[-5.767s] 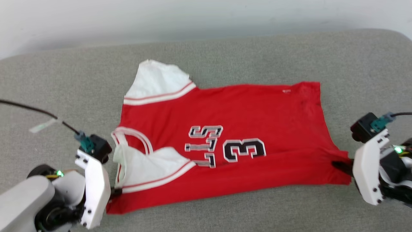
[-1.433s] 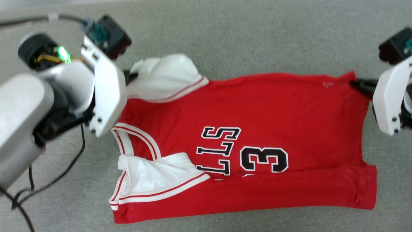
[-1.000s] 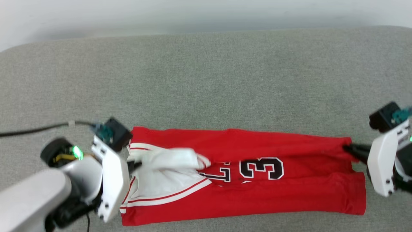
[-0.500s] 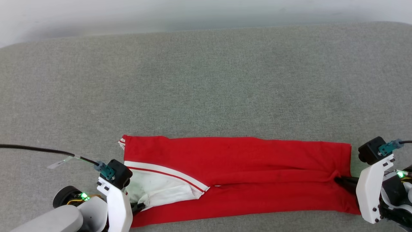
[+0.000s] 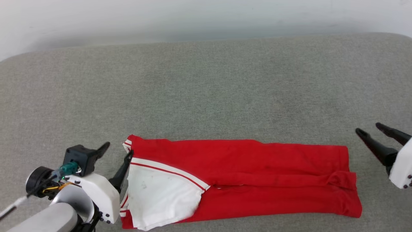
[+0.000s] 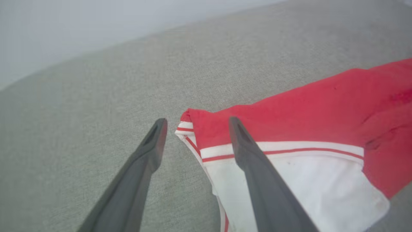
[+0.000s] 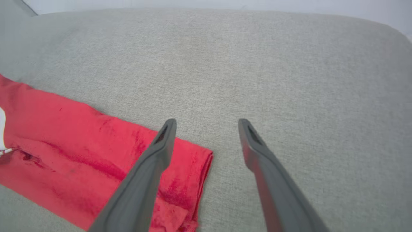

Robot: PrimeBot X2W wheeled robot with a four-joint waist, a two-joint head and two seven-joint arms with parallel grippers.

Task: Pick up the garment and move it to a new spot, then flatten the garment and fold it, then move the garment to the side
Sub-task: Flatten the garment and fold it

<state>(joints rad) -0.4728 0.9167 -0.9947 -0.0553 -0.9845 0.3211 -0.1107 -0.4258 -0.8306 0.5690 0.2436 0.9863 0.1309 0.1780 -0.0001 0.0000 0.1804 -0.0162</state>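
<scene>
The garment (image 5: 257, 174) lies folded lengthwise into a long red strip near the front edge of the grey surface, with a white sleeve (image 5: 161, 199) and its striped trim on top at the left end. My left gripper (image 5: 117, 150) is open just off that left end; in the left wrist view its fingers (image 6: 248, 151) straddle the striped corner of the garment (image 6: 289, 129) without gripping it. My right gripper (image 5: 368, 128) is open to the right of the red hem, holding nothing. The right wrist view has the garment (image 7: 80, 145) hem lying under the left finger.
The grey cushioned surface (image 5: 206, 90) stretches wide behind the garment, ending at a pale wall (image 5: 193, 16). A cable (image 5: 13, 207) runs off the left arm at the lower left.
Both grippers have opened and let go of the garment's ends, then drawn slightly away. The far edge was carried forward over the printed front, leaving a plain red strip lying flat.
</scene>
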